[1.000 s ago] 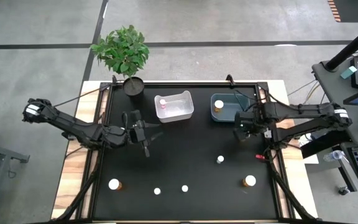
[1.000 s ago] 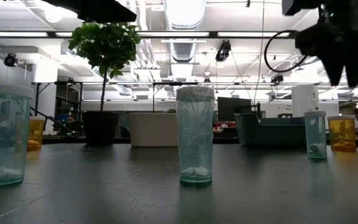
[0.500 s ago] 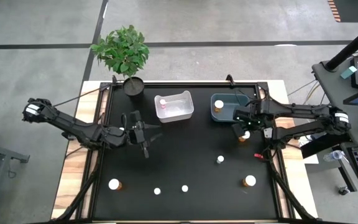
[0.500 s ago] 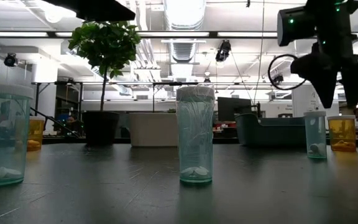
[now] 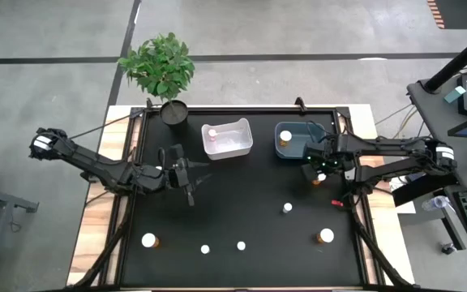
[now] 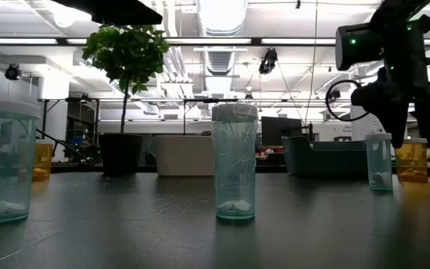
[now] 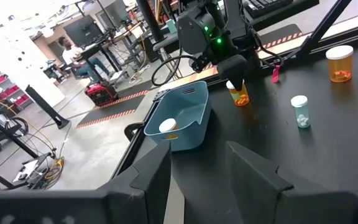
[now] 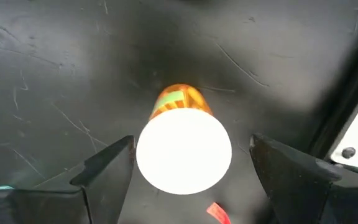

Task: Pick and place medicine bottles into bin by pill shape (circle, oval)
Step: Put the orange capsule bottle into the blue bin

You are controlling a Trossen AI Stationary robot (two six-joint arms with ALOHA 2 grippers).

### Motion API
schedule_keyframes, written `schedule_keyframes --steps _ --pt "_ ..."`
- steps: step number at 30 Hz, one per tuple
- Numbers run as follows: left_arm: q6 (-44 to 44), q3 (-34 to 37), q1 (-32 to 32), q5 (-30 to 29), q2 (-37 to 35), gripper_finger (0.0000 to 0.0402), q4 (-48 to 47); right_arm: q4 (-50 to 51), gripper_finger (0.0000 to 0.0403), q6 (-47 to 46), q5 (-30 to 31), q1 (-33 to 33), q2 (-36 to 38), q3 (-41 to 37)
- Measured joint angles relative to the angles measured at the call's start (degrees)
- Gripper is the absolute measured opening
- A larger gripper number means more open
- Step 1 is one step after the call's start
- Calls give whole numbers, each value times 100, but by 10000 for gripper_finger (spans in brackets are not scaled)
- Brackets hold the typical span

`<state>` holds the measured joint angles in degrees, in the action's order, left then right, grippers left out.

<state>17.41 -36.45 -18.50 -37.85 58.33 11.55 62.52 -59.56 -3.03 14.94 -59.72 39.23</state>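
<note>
An amber medicine bottle [image 8: 184, 152] with a white cap stands upright on the black table near the right edge [image 5: 321, 178]. My right gripper [image 8: 191, 168] points down over it, open, with one finger on each side of the cap and a gap on both sides. In the low view it [image 6: 414, 123] hangs just above this bottle [image 6: 411, 163]. My left gripper [image 5: 187, 182] hovers left of centre, open with nothing between its fingers [image 7: 197, 180]. More bottles stand near the front: amber ones [image 5: 148, 240] [image 5: 325, 236] and small clear ones [image 5: 205, 249] [image 5: 241, 245] [image 5: 287, 208].
A white bin [image 5: 227, 139] and a blue bin [image 5: 297, 142] holding a white-capped bottle [image 5: 286, 136] stand at the back. A potted plant [image 5: 162, 71] stands at the far left corner. A small red object [image 5: 339, 204] lies near the right edge.
My right gripper has come down toward the amber bottle at the table's right, from well above it to where its fingers stand on either side of the cap. The bottle has stayed in place.
</note>
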Motion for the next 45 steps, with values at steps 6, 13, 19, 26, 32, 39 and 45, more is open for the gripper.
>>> schedule_keyframes --steps 6,13,19,26,32,39,45 --pt "-11 0 0 0 0 136 -1 -223 299 -57 0 -2 -7 -8" --pt "-50 7 0 1 -2 136 -1 -218 299 -58 2 -2 -126 -8" --pt "-55 7 0 2 -2 136 -2 -242 268 17 8 -2 -337 -8" --pt "-59 9 -2 2 -2 136 -2 -274 200 13 9 -2 -448 -8" --pt "-62 11 -4 2 -2 136 -4 -277 206 1 2 -2 -448 42" --pt "-70 15 -4 2 -2 136 -4 -188 208 -4 -136 -40 -448 379" --pt "-78 22 -4 4 -2 136 -4 -155 199 -201 -304 -325 -490 779"
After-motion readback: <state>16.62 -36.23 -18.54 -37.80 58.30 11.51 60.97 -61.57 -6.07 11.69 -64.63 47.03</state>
